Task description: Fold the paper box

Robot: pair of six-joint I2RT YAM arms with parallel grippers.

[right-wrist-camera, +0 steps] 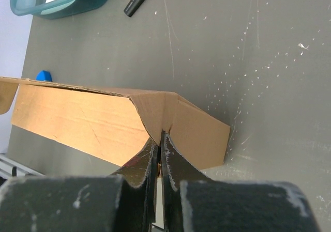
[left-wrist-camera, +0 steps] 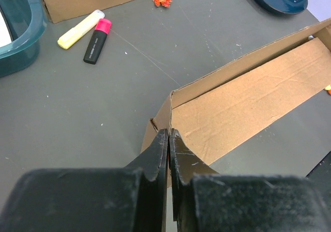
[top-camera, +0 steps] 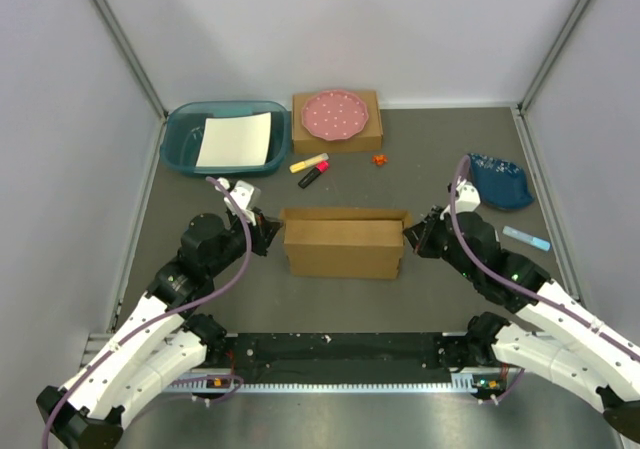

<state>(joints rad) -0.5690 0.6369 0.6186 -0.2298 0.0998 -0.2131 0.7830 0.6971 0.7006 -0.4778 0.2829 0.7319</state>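
Observation:
The paper box [top-camera: 343, 241] stands mid-table as a long, low brown cardboard trough with its top open. My left gripper [top-camera: 272, 234] is at its left end. In the left wrist view that gripper [left-wrist-camera: 169, 132] is shut, with the upright edge of the box's end corner [left-wrist-camera: 243, 100] running in between its tips. My right gripper [top-camera: 410, 237] is at the right end. The right wrist view shows it [right-wrist-camera: 161, 135] shut, tips on the upright edge at the box's end corner. The cardboard's edge runs in between those jaws.
A teal bin [top-camera: 180, 134] holding a white sheet [top-camera: 235, 139] sits back left. A smaller cardboard box [top-camera: 368, 139] carries a pink dotted plate [top-camera: 336, 114]. Yellow [top-camera: 308, 162] and pink [top-camera: 314, 174] highlighters and an orange scrap [top-camera: 380, 159] lie behind the paper box. A dark blue dish [top-camera: 500, 181] and a light-blue piece [top-camera: 526, 238] are at right.

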